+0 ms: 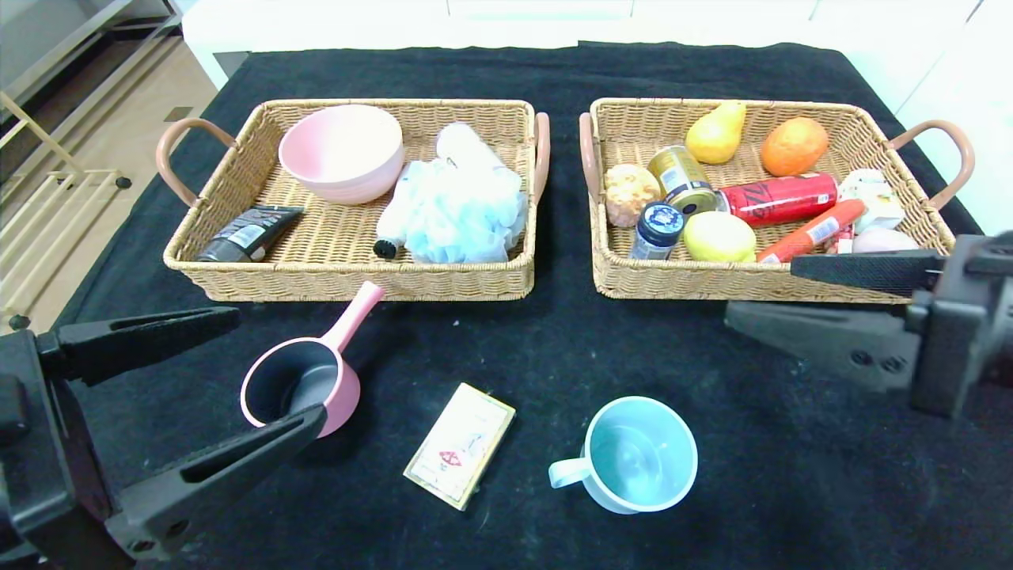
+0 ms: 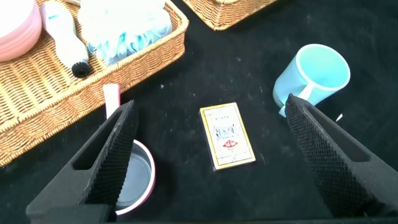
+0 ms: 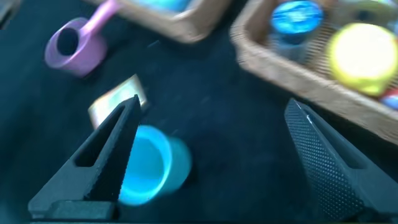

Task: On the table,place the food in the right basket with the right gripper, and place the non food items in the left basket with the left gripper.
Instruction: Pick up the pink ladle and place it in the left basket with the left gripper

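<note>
The pink pan [image 1: 301, 388], the flat beige box [image 1: 459, 455] and the light blue mug [image 1: 641, 453] lie on the black table in front of the baskets. The lemon [image 1: 718, 236], gold can [image 1: 681, 178] and orange sausage [image 1: 811, 231] lie in the right basket [image 1: 760, 289]. My left gripper [image 1: 277, 366] is open and empty, hovering at the near left over the pan; in the left wrist view [image 2: 210, 106] the box [image 2: 227, 135] lies between its jaws, below them. My right gripper [image 1: 760, 289] is open and empty over the right basket's front rim.
The left basket [image 1: 348, 281] holds a pink bowl [image 1: 342, 150], a blue bath pouf [image 1: 463, 207] and a dark tube [image 1: 249, 233]. The right basket also holds a pear [image 1: 716, 133], an orange [image 1: 794, 146], a red can [image 1: 779, 198] and a blue-capped jar [image 1: 657, 229].
</note>
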You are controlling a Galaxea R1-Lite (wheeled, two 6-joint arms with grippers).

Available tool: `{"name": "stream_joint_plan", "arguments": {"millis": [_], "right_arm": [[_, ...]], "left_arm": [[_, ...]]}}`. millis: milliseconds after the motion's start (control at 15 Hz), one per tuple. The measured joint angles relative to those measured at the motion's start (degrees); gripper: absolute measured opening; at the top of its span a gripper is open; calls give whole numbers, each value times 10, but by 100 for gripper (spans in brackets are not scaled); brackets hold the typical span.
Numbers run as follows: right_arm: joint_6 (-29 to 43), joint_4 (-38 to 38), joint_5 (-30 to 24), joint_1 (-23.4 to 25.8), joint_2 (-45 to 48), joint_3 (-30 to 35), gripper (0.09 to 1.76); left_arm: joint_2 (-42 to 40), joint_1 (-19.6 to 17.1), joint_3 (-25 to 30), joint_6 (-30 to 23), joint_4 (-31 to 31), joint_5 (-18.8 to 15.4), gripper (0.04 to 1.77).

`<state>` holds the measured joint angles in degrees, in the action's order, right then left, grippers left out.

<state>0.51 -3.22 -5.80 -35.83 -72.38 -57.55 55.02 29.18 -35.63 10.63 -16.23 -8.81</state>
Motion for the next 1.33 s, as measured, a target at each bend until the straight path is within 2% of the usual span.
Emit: {"name": "stream_joint_plan", "arguments": {"millis": [200,400,533,800,1133,1333], "right_arm": [[-48,-7,-50,-41,67,66,170],[-73,-21,-65,-58,116,138,170],[-83,-56,-73,-68,147,185,170],[-92,-102,-74,-74,194,265,170],[-81,-136,-73,-72,220,305,170],[-74,-138,-73,-68,226,306,170]], "left_arm": [[0,0,0,4,2,2,172],[-1,0,-2,7,3,3,172],[-1,1,-3,9,4,14,172],[-3,2,-14,8,57,32,172],[-2,2,-35,8,71,74,172],[1,0,-68,7,149,104,172]]}}
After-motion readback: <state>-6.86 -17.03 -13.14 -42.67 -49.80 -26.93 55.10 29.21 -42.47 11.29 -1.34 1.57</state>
